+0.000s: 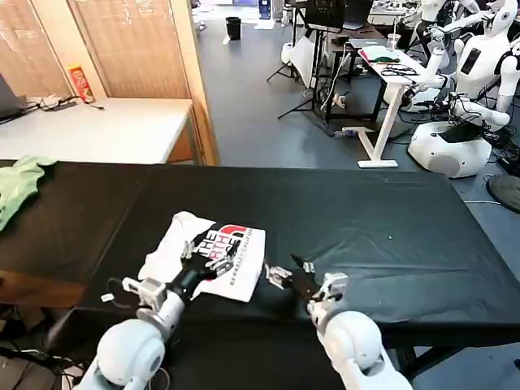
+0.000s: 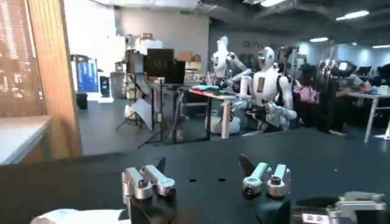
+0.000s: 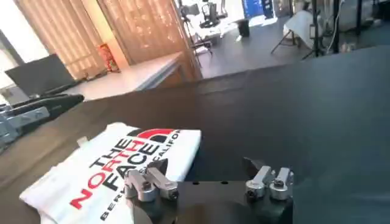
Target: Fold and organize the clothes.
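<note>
found the white t-shirt (image 1: 240,256) lying as a compact folded packet on the near part of the black table (image 1: 390,211), with the red and black print facing up, somewhat rumpled at the far left corner. noticed the light green garment (image 1: 18,183) well apart, at the far left edge of the table, not part of this work. saw the left gripper (image 1: 199,260) well above the near edge of the packet, with its 2 fingers spread and nothing pinched between them; the fingers did not touch the cloth. saw the right gripper (image 1: 288,272) just beside the right edge of the t-shirt, low over the bare table, also with the fingers spread apart and empty. judged the folding as almost finished and the step in hand as tidying the packet. to do this well, seemed best to keep both claws low and flat, to smooth from the middle toward the rumpled corner, and to push the right edge gently sideways instead of grabbing it. seemed wise also to move slowly, since thin cotton slides easily on such a smooth cover and 1 careless pull could open the folds again.
</note>
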`<move>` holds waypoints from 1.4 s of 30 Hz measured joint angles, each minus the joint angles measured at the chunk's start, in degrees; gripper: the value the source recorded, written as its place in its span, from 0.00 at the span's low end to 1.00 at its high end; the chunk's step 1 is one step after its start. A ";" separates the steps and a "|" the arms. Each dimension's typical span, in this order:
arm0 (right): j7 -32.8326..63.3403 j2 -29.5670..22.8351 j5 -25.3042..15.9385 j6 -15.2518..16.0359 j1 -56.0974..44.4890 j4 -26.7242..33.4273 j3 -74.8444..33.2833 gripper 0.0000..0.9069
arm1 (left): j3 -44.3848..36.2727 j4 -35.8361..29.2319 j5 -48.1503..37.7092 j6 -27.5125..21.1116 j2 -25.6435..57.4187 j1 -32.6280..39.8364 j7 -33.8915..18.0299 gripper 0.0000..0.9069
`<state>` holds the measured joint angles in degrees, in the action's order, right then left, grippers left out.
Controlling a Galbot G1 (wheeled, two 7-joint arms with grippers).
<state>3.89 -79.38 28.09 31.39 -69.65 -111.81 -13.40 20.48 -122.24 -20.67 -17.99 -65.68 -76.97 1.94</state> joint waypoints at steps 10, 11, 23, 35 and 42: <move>0.35 -2.63 0.02 0.07 3.29 6.00 1.73 0.28 | 1.74 -0.05 0.00 1.22 0.20 -1.49 -0.26 0.97; 0.44 -2.78 0.13 0.12 3.49 6.36 1.78 0.28 | 1.83 -0.07 -0.02 1.28 0.21 -1.53 -0.26 0.97; 0.19 -4.03 2.02 0.20 5.35 10.19 2.00 0.09 | 2.86 -0.41 0.10 1.81 0.02 -2.56 -0.23 0.97; -0.74 -3.56 3.07 -0.06 5.55 10.77 1.67 0.00 | 3.09 -0.36 0.57 2.11 -0.92 -3.39 -0.23 0.97; -1.05 -0.52 2.97 -0.64 6.10 9.96 -0.58 0.00 | 3.19 0.05 1.03 2.69 -1.73 -4.14 -0.23 0.97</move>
<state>2.85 -79.90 31.06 30.75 -63.54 -101.86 -13.98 23.67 -122.19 -19.64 -15.30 -67.41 -81.11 1.71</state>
